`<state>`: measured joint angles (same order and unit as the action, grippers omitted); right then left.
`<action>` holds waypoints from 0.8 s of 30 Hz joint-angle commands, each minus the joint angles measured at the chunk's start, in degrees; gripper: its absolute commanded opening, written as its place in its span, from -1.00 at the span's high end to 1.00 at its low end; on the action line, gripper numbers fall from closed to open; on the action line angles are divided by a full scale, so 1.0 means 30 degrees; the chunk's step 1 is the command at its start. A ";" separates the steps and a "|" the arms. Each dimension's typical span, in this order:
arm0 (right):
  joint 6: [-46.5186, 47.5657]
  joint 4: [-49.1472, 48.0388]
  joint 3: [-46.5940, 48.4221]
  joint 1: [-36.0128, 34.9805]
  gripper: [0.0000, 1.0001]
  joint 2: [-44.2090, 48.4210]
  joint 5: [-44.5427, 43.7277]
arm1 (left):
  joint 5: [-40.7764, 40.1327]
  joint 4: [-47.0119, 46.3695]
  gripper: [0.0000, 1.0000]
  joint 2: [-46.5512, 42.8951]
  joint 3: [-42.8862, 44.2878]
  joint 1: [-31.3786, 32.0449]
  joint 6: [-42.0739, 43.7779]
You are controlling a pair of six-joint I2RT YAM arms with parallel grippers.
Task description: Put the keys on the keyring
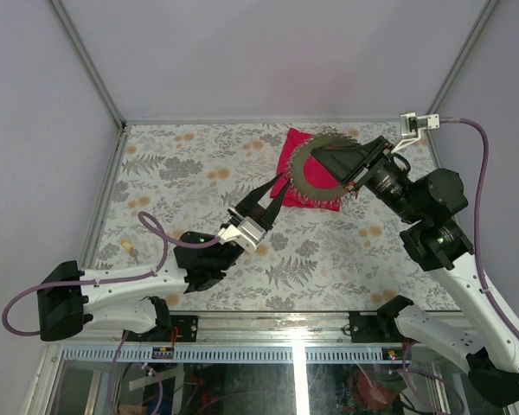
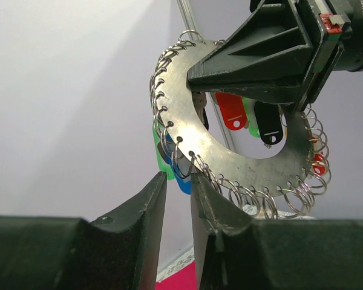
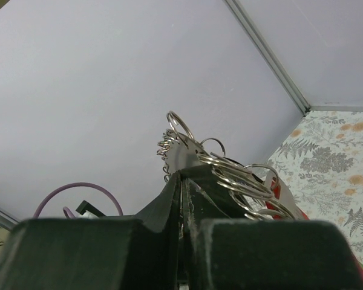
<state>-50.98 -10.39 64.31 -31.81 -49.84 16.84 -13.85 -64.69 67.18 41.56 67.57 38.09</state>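
Right end effector clamps keyring, holds it up above counter middle so left end effector, narrow gap, can take keyring by rim.

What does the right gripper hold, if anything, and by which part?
The right gripper holds the keyring, fingers shut on its flat grey band, between the open centre and the rim of small wire rings.
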 commanded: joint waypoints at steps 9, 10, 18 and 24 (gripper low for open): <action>0.0198 -0.2250 0.0421 0.0032 1.00 0.0436 0.0773 | 0.0389 -0.1224 0.61 0.0225 0.0984 0.0123 0.0801; 0.0184 -0.2212 0.0414 0.0047 1.00 0.0434 0.0773 | 0.0355 -0.1252 0.61 0.0225 0.0991 0.0101 0.0813; 0.0249 -0.2126 0.0391 0.0041 1.00 0.0388 0.0832 | -0.0006 -0.1523 0.59 0.0268 0.1048 0.0120 0.1028; 0.0266 -0.2102 0.0361 0.0037 1.00 0.0442 0.0832 | -0.0129 -0.1641 0.58 0.0233 0.1023 0.0120 0.1074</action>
<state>-50.98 -11.22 64.31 -31.81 -49.84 17.74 -13.50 -64.71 67.88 42.44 67.57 40.21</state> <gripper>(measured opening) 0.021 0.212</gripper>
